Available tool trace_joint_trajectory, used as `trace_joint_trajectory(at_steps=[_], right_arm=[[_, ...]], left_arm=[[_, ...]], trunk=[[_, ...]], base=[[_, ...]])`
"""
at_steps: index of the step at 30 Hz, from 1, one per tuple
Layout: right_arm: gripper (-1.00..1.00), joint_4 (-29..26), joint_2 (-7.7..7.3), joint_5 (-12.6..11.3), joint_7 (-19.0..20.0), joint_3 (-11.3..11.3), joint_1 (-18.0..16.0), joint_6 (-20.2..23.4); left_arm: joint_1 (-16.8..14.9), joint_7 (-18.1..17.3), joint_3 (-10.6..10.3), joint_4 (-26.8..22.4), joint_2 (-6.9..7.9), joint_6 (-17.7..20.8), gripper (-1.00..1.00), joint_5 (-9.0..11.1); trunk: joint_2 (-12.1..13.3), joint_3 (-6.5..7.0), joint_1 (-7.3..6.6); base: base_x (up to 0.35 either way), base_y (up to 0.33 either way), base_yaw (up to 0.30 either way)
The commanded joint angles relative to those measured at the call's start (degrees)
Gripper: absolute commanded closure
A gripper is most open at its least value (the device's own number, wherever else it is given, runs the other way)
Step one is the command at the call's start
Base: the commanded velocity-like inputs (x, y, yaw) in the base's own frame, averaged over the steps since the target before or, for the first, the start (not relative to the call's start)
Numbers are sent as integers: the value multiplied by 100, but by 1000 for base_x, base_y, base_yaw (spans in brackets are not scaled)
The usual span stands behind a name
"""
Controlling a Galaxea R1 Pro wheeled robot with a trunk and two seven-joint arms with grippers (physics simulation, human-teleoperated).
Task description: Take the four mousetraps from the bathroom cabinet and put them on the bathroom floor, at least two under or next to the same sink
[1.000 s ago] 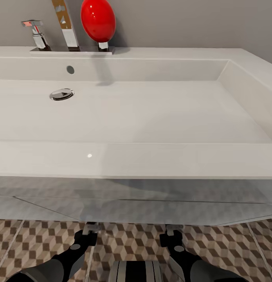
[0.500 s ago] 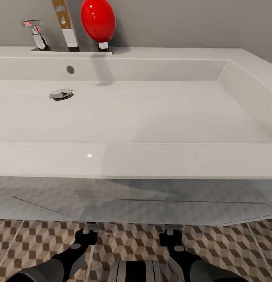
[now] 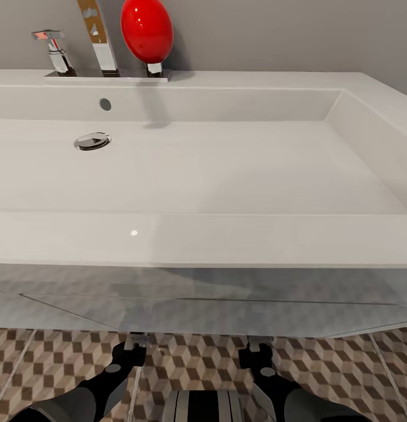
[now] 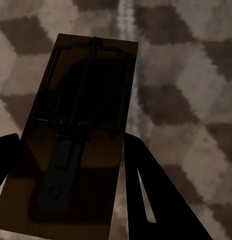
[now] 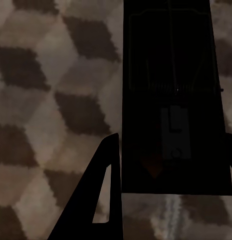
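Jaws of left gripper (image 4: 65,165) stood either side of mousetrap (image 4: 78,135); we saw same on right gripper (image 5: 168,165) with second mousetrap (image 5: 173,100). We could not tell whether jaws pressed boards. Both traps hung over cube-patterned bathroom floor (image 4: 186,85). Both arms reached low beneath white sink (image 3: 203,234).

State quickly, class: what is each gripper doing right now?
Left gripper: fingers either side of a mousetrap; grip cannot be told.
Right gripper: fingers flank another mousetrap; cannot be told.
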Motion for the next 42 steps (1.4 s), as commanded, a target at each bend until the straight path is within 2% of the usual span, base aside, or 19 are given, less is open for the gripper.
trace_joint_trajectory(at_steps=[1,5,8,31,34,42], right_arm=[[100,6,1,49,-37,8,-3,-4],[100,6,1,48,-38,6,-3,-3],[100,-72,79,12,-69,-45,-45,-58],[100,-298,62,2,-63,-44,-91,-54],[100,-300,62,2,-67,-40,-91,-70],[100,-213,11,-31,-82,-44,-91,-108]], left_arm=[[-1,42,-52,-3,0,-9,100,14],[0,42,-52,-59,1,-10,100,12],[-89,-2,-44,-156,-60,-43,100,43],[-125,-8,10,-384,-98,-36,100,61],[-126,-10,20,-373,-91,-36,100,99],[-129,-175,23,-197,-70,-24,100,457]], trunk=[[-1,-3,-1],[-1,-3,-1],[-1,-3,-1],[-1,-3,-1],[-1,-3,-1],[-1,-3,-1]], base=[[0,0,0],[0,0,0],[0,0,0],[0,0,0],[0,0,0],[0,0,0]])
